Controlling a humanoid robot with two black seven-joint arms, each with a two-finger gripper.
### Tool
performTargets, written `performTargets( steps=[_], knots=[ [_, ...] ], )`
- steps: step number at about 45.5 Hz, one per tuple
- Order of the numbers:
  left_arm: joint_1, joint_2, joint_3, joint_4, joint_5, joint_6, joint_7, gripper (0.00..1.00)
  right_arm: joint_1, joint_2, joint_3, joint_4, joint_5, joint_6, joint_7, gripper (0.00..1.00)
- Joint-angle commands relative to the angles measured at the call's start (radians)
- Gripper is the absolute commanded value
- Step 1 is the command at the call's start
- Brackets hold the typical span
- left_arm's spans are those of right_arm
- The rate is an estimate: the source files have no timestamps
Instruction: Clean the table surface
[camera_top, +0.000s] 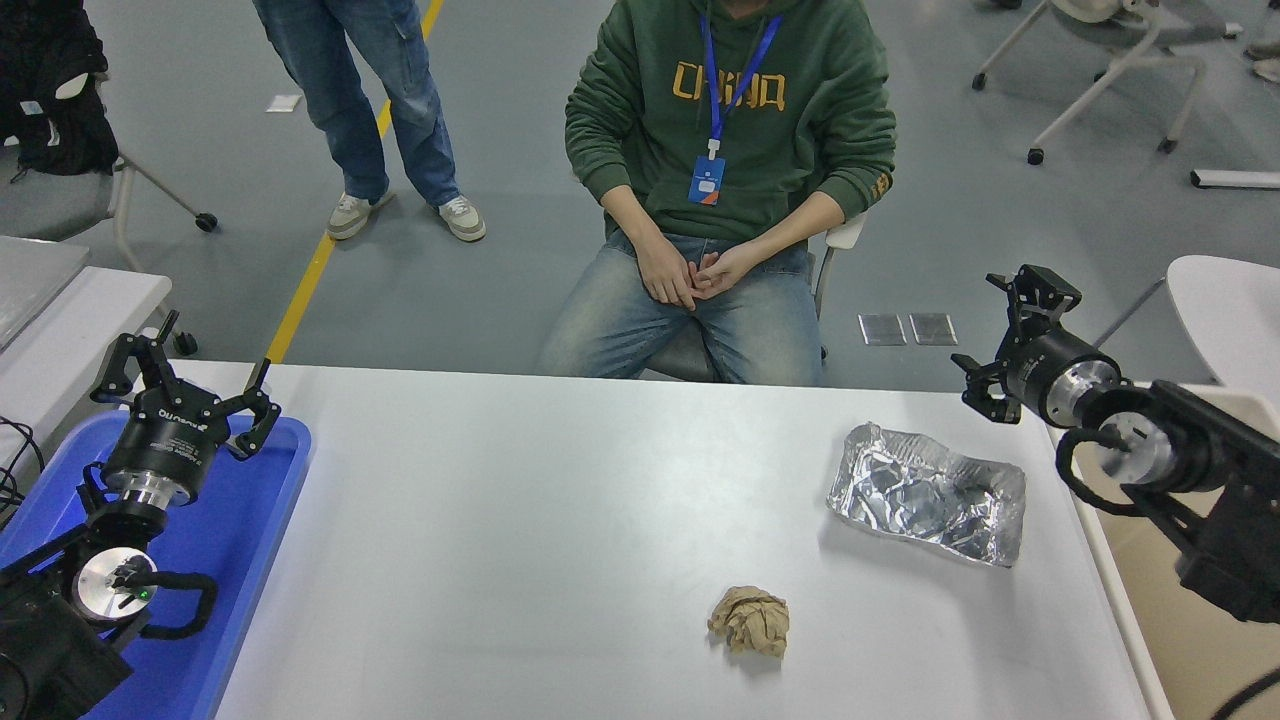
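The table surface (560, 520) is a wide white-grey top. On it lie a crumpled brown paper ball (750, 621) near the front and a crushed silver foil tray (928, 493) at the right. My right gripper (1000, 345) hangs open and empty beyond the table's far right corner, up and to the right of the foil tray. Parked at the lower left over the blue tray, my left gripper (185, 385) is open and empty.
A blue tray (245, 540) sits at the table's left end. A beige bin (1190, 620) stands off the right edge. A person in a green hoodie (730, 150) sits at the far side, hands in lap. Another person (370, 110) stands behind, left.
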Motion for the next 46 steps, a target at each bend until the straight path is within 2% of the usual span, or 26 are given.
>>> performTargets(
  steps=[1, 8, 16, 27, 46],
  knots=[
    [0.0, 0.0, 0.0, 0.0, 0.0, 0.0, 0.0, 1.0, 0.027, -0.058, -0.147, 0.012, -0.399, 0.02, 0.017, 1.0],
    [0.0, 0.0, 0.0, 0.0, 0.0, 0.0, 0.0, 1.0, 0.1, -0.075, -0.352, 0.024, -0.478, 0.022, 0.017, 1.0],
    [0.0, 0.0, 0.0, 0.0, 0.0, 0.0, 0.0, 1.0, 0.148, -0.076, -0.544, 0.031, -0.489, 0.02, 0.018, 1.0],
    [0.0, 0.0, 0.0, 0.0, 0.0, 0.0, 0.0, 1.0, 0.148, -0.073, -0.656, 0.039, -0.506, 0.017, 0.035, 1.0],
    [0.0, 0.0, 0.0, 0.0, 0.0, 0.0, 0.0, 1.0, 0.117, -0.06, -0.664, 0.004, -0.506, 0.014, 0.03, 1.0]
  ],
)
